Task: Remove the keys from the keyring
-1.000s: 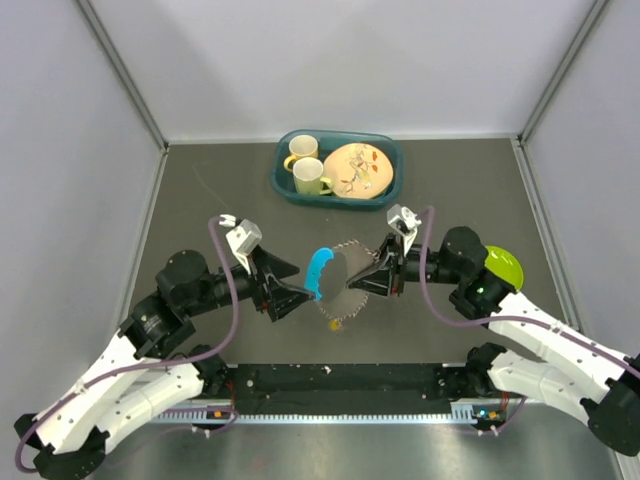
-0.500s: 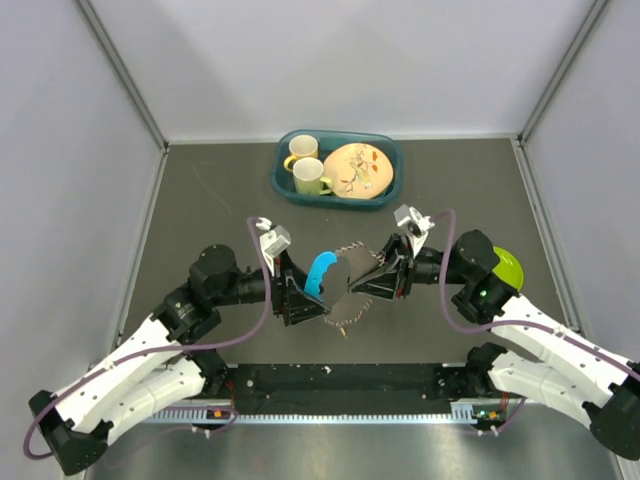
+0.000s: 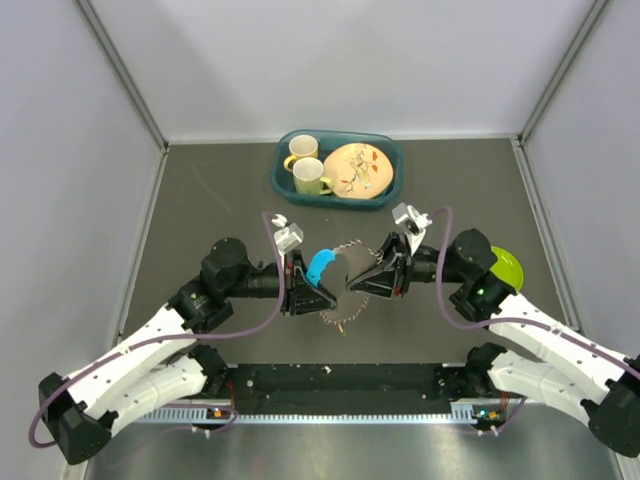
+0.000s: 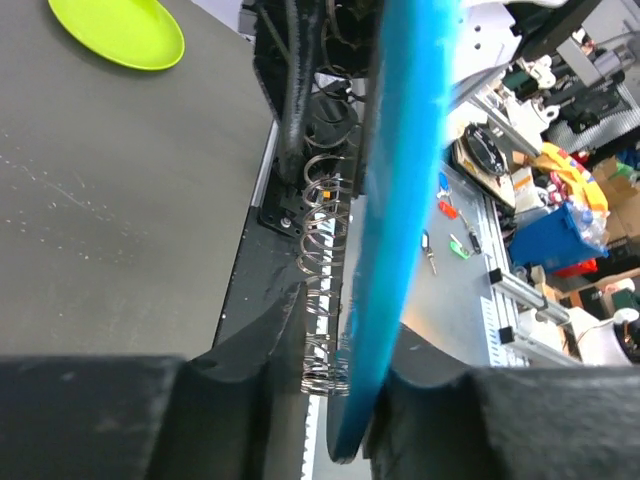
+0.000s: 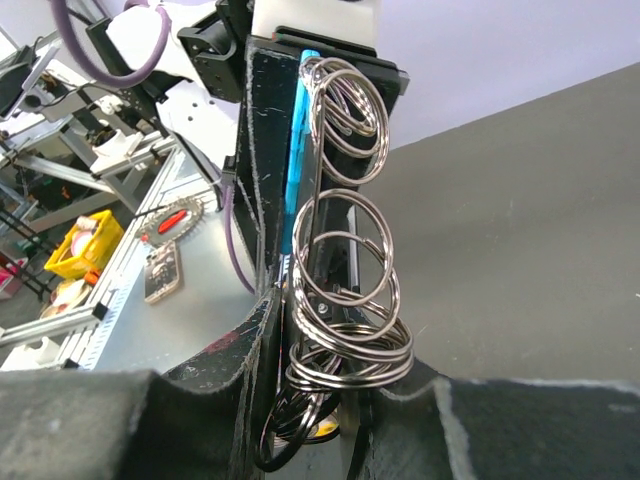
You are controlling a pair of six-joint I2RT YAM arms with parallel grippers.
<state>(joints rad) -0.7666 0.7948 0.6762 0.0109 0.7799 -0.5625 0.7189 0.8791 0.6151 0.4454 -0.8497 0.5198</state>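
The keys hang as one small bunch above the table's middle: a teal-blue key head [image 3: 320, 266] and a loop of coiled silvery wire, with a small orange-yellow piece [image 3: 338, 325] dangling below. In the left wrist view the blue head [image 4: 400, 200] stands edge-on between the jaws of my left gripper [image 4: 345, 375], which has shut on it with a coil of silvery wire [image 4: 322, 320] beside it. My right gripper [image 5: 340, 370] is shut on the keyring [image 5: 345, 300], one long coil of springy wire. From above, the left gripper [image 3: 312, 290] and right gripper [image 3: 352, 285] face each other across the bunch.
A teal basin [image 3: 390, 150] at the back holds two mugs [image 3: 310, 175] and a patterned plate [image 3: 357, 170]. A lime-green plate [image 3: 503, 265] lies on the table by the right arm. Grey walls close in both sides.
My left arm has swung right to the bunch and its jaws have closed around the blue key head. The right gripper has held the keyring and shifted only slightly.
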